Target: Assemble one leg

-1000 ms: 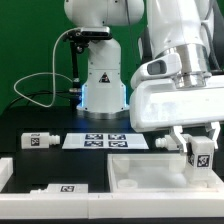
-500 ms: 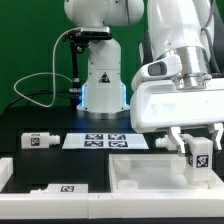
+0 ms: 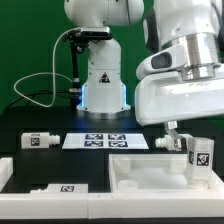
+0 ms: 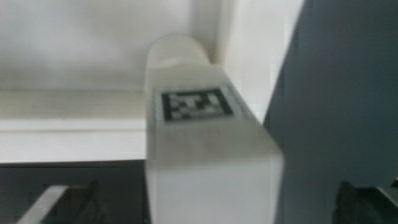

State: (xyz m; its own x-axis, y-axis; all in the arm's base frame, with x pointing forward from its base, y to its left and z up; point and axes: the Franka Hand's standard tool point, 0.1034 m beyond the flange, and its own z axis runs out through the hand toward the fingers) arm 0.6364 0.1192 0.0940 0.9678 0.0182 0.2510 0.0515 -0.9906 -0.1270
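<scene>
White leg (image 3: 200, 156) released from the gripper (image 3: 195, 144), bench edge at the exterior view's right
keep it upright; grip it again and turn it

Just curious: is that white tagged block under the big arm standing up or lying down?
Upright. In the exterior view the leg stands taller than it is wide, with its tag facing the camera.
</scene>
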